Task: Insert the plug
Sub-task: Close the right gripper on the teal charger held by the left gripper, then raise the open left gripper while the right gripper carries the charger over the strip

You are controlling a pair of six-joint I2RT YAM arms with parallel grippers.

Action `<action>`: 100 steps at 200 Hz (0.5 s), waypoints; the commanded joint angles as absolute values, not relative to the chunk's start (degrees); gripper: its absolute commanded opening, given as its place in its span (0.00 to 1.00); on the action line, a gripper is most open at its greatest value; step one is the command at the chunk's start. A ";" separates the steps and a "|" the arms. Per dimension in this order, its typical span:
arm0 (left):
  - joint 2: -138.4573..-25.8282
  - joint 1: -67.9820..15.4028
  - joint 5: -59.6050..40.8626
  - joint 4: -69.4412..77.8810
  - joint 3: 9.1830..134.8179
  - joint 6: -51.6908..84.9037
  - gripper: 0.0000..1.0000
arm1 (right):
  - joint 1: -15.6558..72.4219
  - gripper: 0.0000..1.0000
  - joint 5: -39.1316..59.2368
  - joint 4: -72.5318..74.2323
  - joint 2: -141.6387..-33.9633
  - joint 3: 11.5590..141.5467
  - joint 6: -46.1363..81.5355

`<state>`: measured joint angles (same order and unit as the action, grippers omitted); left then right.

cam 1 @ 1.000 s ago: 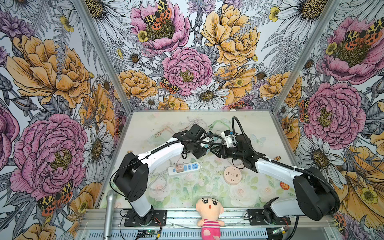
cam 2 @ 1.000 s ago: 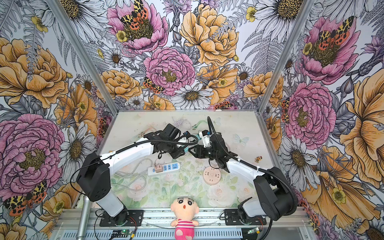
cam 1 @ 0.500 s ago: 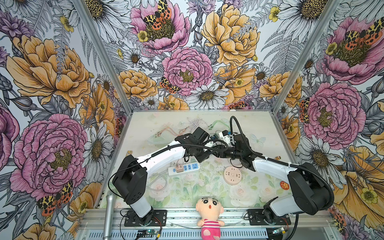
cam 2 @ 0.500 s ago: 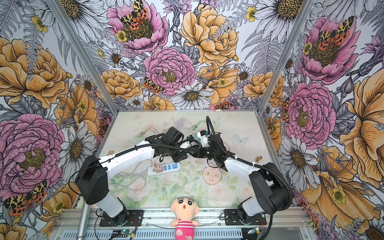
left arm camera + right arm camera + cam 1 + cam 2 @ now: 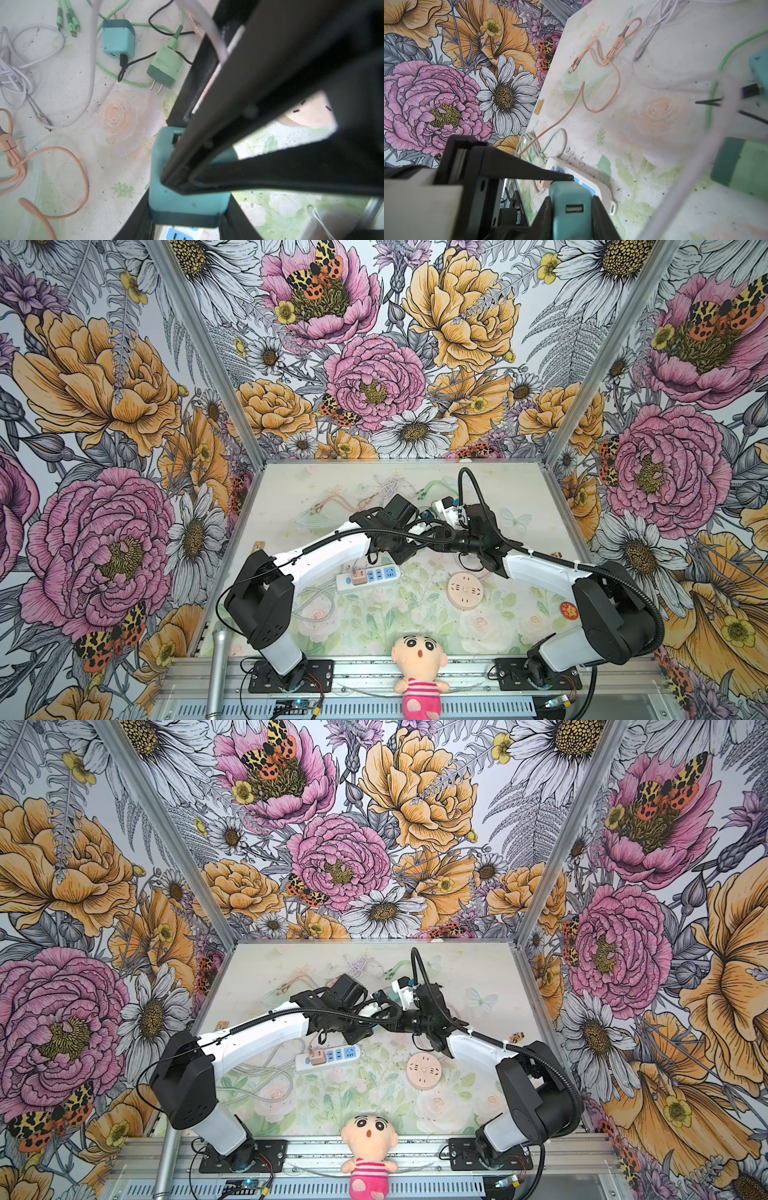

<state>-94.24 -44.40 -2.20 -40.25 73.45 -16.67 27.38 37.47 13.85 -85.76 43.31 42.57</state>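
My left gripper (image 5: 187,209) clamps the teal plug (image 5: 182,193) by its sides. My right gripper (image 5: 572,202) looks closed on the same plug from the opposite end, though its pads are partly hidden. The plug is held in the middle of the scene, just beyond the far side of the white power strip (image 5: 368,577).

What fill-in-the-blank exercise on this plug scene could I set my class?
The right gripper flanks a square teal plastic charger block whose face shows a ___ port.
The long white plastic power strip has free sockets coloured ___.
The mint-green plastic charger lying on the table has ___ metal prongs.
Missing: USB; blue; two.
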 commanded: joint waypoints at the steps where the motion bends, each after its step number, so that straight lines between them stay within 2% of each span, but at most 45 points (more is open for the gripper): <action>1: -93.28 -44.65 1.32 -34.42 75.02 -15.75 0.44 | 27.30 0.11 37.13 9.05 -86.66 43.83 40.21; 9: -93.46 -44.58 2.22 -34.32 75.22 -15.26 0.55 | 27.37 0.06 36.65 8.42 -86.37 43.98 39.96; 13: -93.58 -44.48 2.72 -34.22 75.43 -14.94 0.57 | 27.28 0.05 36.41 8.06 -86.19 44.03 39.71; 25: -93.39 -44.21 2.76 -34.08 75.55 -14.02 0.50 | 27.27 0.02 35.87 7.29 -85.63 44.29 39.07; 34: -92.87 -44.03 2.92 -32.80 74.93 -13.34 0.52 | 27.30 0.01 35.77 6.74 -85.27 44.53 38.60; 49: -91.42 -44.00 4.33 -30.77 73.65 -12.35 0.70 | 27.28 0.01 34.95 5.17 -84.88 45.05 37.86; 100: -84.18 -42.92 5.73 -30.26 68.49 -8.52 0.71 | 27.21 0.01 30.12 -2.15 -83.64 48.67 33.08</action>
